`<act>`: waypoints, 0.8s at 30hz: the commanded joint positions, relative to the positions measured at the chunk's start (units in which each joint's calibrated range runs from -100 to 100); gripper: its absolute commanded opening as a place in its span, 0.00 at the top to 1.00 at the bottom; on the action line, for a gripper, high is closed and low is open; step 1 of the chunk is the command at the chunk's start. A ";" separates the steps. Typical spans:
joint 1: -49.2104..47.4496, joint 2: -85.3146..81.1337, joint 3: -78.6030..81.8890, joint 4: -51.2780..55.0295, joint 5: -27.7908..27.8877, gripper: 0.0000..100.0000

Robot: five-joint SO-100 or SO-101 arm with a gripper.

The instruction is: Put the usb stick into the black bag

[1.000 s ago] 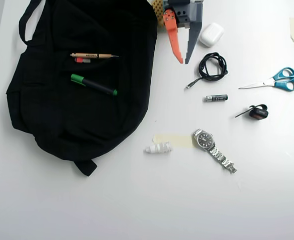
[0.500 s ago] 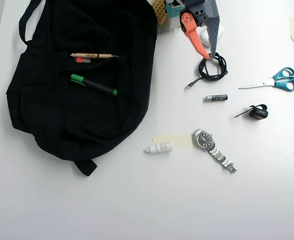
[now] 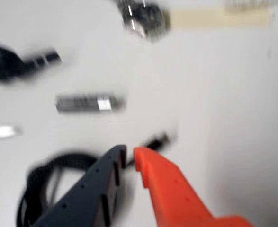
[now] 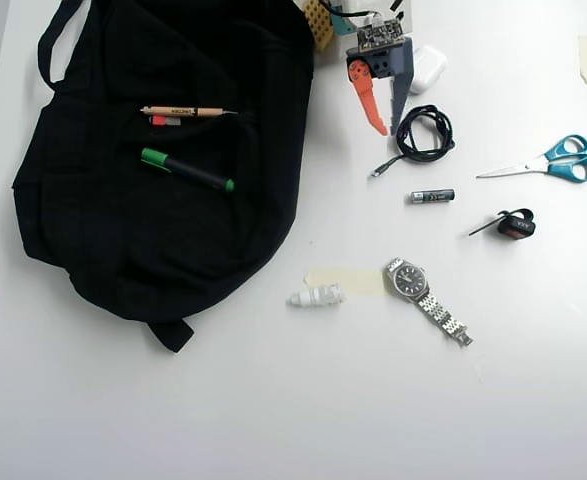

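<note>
The black bag (image 4: 163, 190) lies at the left of the overhead view. The usb stick (image 4: 165, 121), red at one end and white at the other, rests on top of the bag just under a pencil (image 4: 183, 111). It does not show in the wrist view. My gripper (image 4: 388, 128) is at the top middle, well to the right of the bag, pointing down over the table. Its orange finger (image 3: 167, 189) and dark finger (image 3: 91, 189) stand almost together with only a narrow gap and nothing between them.
A green-capped marker (image 4: 186, 170) lies on the bag. Right of the bag are a coiled black cable (image 4: 425, 133), a black-and-silver tube (image 4: 432, 197), scissors (image 4: 553, 160), a small black clip (image 4: 516, 225), a watch (image 4: 413, 282), tape (image 4: 343, 280) and a white piece (image 4: 315, 297).
</note>
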 commanded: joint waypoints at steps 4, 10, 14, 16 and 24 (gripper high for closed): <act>-0.39 -0.92 0.65 15.75 0.25 0.98; 0.29 -0.92 0.65 17.30 0.35 0.98; 0.29 -0.92 0.65 17.22 0.35 0.98; 0.29 -0.92 0.65 17.22 0.35 0.98; 0.29 -0.92 0.65 17.22 0.35 0.98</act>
